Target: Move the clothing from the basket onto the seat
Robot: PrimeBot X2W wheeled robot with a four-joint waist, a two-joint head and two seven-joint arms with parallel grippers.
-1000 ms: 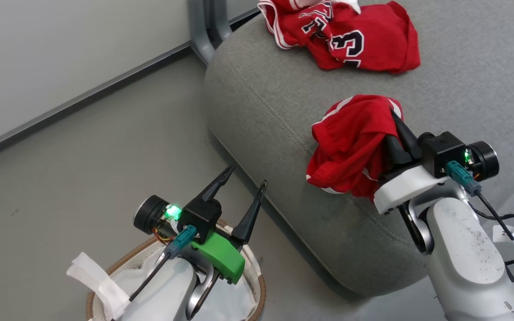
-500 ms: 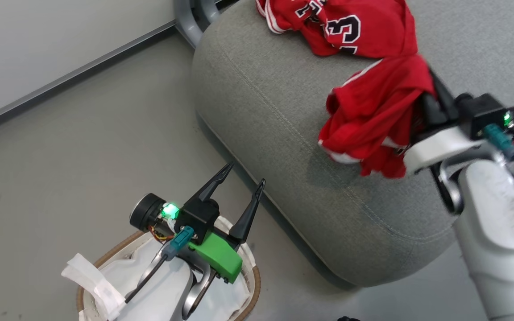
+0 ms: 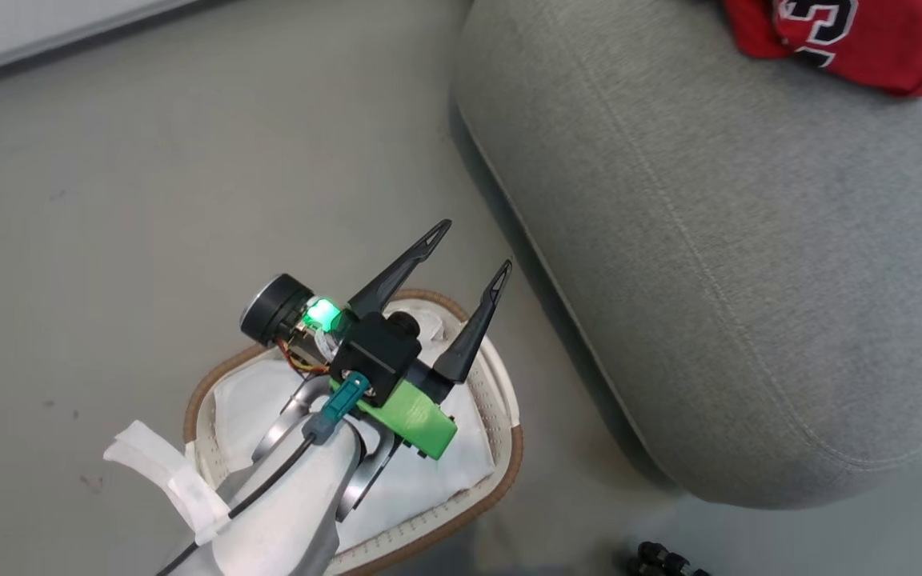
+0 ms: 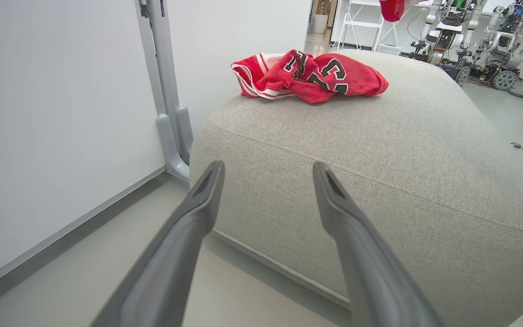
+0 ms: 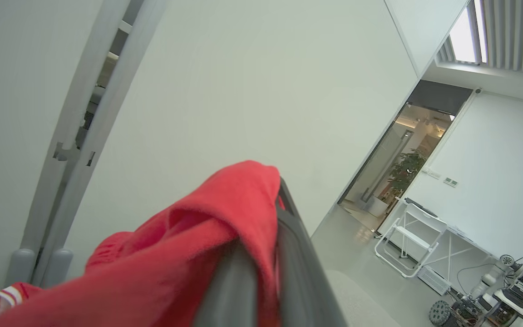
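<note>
My left gripper (image 3: 473, 248) stands open above the basket (image 3: 511, 468), a white oval one with a brown rim and white lining showing inside. In the left wrist view the same gripper (image 4: 266, 175) points at the side of the grey seat (image 4: 379, 150), nothing between its fingers. A red jersey (image 4: 311, 75) with black numbers lies crumpled on the seat's far side, and its edge shows at the head view's top right (image 3: 853, 32). My right gripper (image 5: 276, 200) is shut on a red garment (image 5: 175, 263), raised high and facing the wall; a scrap of that garment (image 4: 391, 9) hangs above the seat.
The seat (image 3: 709, 280) stands just right of the basket on the grey floor. A grey metal post (image 4: 166, 113) runs up the white wall behind it. Other robots (image 4: 470, 32) and a white folding chair (image 5: 407, 245) stand further back. Small black parts (image 3: 661, 560) lie on the floor.
The head camera has swung, shifting the whole picture. My right arm has lifted the red garment up over the seat and out of the head view. The left gripper stays open above the basket.
</note>
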